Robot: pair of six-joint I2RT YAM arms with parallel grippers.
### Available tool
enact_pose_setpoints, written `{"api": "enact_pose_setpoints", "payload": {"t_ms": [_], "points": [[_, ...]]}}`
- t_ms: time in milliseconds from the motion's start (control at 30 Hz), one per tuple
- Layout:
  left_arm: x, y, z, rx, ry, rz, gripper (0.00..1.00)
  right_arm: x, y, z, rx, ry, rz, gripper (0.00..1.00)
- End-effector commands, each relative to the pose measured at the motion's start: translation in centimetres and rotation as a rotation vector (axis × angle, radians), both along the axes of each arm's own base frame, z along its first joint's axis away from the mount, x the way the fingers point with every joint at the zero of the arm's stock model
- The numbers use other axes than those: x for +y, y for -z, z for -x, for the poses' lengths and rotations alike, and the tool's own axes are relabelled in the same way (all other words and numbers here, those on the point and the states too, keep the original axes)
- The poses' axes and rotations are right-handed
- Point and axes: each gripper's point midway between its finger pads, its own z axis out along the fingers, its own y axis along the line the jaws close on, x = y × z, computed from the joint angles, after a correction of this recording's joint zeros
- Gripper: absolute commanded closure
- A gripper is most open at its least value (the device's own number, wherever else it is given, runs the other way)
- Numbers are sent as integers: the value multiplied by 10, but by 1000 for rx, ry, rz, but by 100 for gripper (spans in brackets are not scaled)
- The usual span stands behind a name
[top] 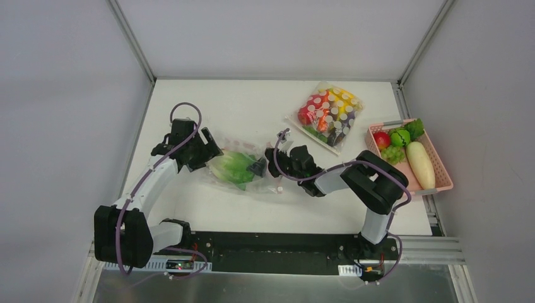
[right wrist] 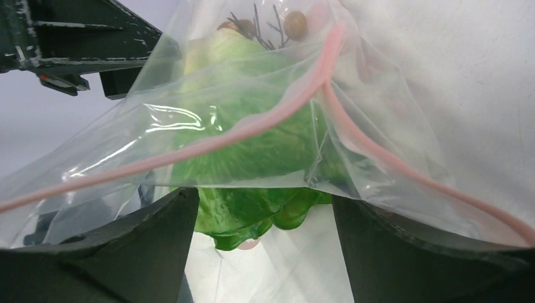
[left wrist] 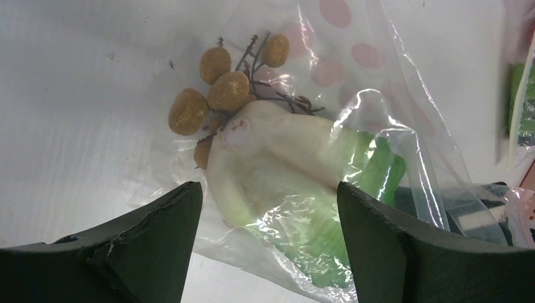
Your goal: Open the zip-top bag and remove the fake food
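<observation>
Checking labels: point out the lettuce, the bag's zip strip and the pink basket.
lettuce (right wrist: pixel 252 151), right wrist view, middle of the green leaf.
zip strip (right wrist: pixel 189 150), right wrist view, mid-length.
pink basket (top: pixel 435 187), top view, near rim.

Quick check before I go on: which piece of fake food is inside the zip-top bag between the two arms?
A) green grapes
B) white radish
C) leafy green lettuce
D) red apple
C: the lettuce shows green through the clear zip-top bag in both wrist views, while the apple, radish and grapes lie in the pink basket at the right.
</observation>
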Motion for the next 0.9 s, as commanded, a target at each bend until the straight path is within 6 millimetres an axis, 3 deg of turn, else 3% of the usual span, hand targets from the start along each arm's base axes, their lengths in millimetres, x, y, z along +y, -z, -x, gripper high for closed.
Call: {"api": "enact_pose_setpoints", "payload": {"t_ms": [0, 100, 200, 367, 633, 867], "points": [[-16, -2, -1, -18, 39, 89, 21, 16, -15, -11, -32, -10, -71, 21], [-18, 0, 2, -9, 56, 97, 22, 22, -12, -12, -16, -24, -97, 28], [-18, -1, 5, -8, 65, 95, 22, 26, -13, -11, -15, -41, -125, 44], [-11, -8, 8, -18, 61, 53, 23, 19, -22, -4, -35, -52, -133, 98], [4, -27, 14, -48, 52, -29, 22, -19, -52, 4, -106, -1, -133, 100], [-9, -30, 15, -43, 123, 16, 21, -29, -63, 15, -121, -23, -84, 100]]}}
